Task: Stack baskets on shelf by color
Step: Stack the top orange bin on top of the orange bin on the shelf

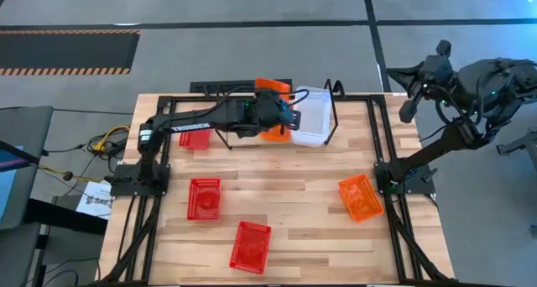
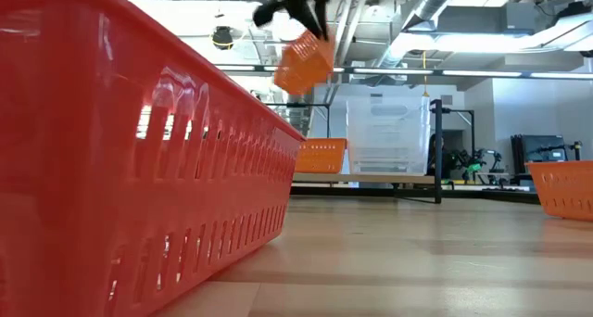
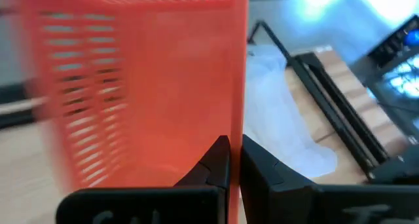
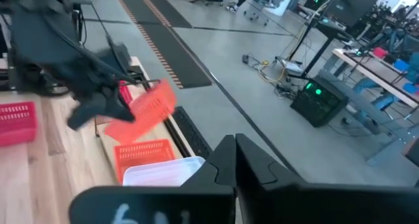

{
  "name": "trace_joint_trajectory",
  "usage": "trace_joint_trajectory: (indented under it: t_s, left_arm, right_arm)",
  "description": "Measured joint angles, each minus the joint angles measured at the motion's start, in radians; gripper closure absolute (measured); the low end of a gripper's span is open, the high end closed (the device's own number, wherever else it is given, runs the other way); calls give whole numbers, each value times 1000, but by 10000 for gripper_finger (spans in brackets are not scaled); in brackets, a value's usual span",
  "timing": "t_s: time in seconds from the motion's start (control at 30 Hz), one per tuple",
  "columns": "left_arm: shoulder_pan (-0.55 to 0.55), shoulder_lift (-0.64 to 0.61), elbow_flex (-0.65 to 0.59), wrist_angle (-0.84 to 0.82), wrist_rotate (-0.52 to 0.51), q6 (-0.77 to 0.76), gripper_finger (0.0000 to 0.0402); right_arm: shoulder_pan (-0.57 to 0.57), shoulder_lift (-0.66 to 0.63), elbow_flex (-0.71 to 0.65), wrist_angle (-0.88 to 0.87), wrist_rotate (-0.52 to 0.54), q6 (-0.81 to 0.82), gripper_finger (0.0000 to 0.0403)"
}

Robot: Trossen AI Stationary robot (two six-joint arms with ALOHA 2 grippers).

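Orange basket tilted above shelf; red baskets on table.

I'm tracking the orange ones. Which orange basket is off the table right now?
The orange basket pinched in the left claw, tilted in the air above the shelf; the other orange baskets rest on surfaces.

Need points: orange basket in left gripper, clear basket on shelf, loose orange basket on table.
held orange basket (image 1: 272,86), high view, on its raised end.
clear basket (image 1: 312,115), high view, on its floor.
loose orange basket (image 1: 360,197), high view, on its floor.

Orange basket, red baskets, clear basket, black shelf.
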Motion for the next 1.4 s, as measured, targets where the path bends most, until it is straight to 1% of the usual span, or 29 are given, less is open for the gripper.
trace_joint_trajectory:
  t_s: [0.07, 0.13, 0.27, 0.33, 0.53, 0.7, 0.83, 0.93, 1.03, 1.1, 1.27, 1.4]
  left_arm:
    - [22, 31, 0, 22, 62, 18, 401]
    - [41, 66, 0, 41, 105, 19, 401]
    - [69, 103, 0, 39, 151, 8, 401]
    - [80, 105, 0, 5, 177, -1, 401]
    - [94, 112, 0, -5, 176, -4, 401]
    - [103, 121, 0, -49, 216, -33, 401]
    - [108, 136, 2, -65, 222, -41, 401]
    - [112, 155, 4, -55, 246, -39, 401]
    - [121, 184, 0, -80, 298, -39, 401]
    - [125, 204, 0, -60, 329, -36, 401]
    - [131, 233, 1, -101, 374, -39, 401]
    - [131, 242, 1, -85, 399, 14, 401]
  right_arm:
    - [0, -3, 0, 0, 0, -11, 398]
    - [0, -6, 0, 0, 1, -22, 396]
    - [0, -7, 0, 0, -4, -25, 391]
    - [0, -7, 0, 0, -6, -27, 395]
    - [0, -13, -1, 0, -11, -42, 396]
    - [0, -13, -1, 0, -11, -42, 394]
    - [0, -11, -1, 0, -12, -49, 398]
    - [0, -12, -1, 0, -13, -49, 399]
    - [0, -12, -1, 0, -13, -49, 395]
    - [0, -11, -1, 0, -13, -49, 394]
    - [0, -11, -1, 0, -16, -49, 395]
    - [0, -12, -1, 0, -17, -49, 398]
